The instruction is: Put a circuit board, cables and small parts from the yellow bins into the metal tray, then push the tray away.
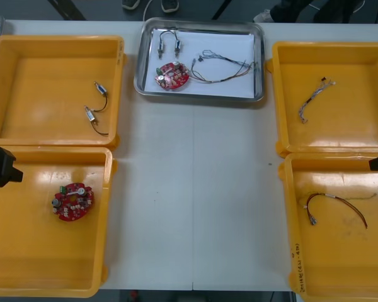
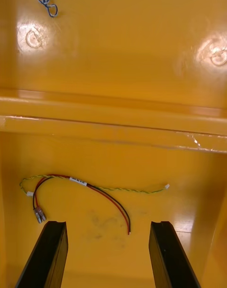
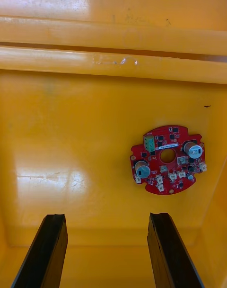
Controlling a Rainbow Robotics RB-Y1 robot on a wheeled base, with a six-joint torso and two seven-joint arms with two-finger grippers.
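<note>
The left gripper [image 3: 107,217] is over a yellow bin [image 3: 71,141], jaws spread; a red circuit board [image 3: 168,159] lies just ahead, nearer one finger; the right gripper [image 2: 109,224] hangs over another bin [image 2: 189,169], jaws also spread, a red and yellow cable [image 2: 85,187] just ahead; the metal tray [image 1: 140,69] sits well beyond both, holding a second board [image 1: 171,75], cables [image 1: 223,66] and small metal parts [image 1: 168,41].

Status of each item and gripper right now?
Left gripper: open, empty, over the near left bin.
Right gripper: open, empty, over the near right bin.
Metal tray: loaded with circuit board, cables, small metal parts.
Second circuit board: flat in near left bin.
Red and yellow cable: loose in near right bin.
</note>
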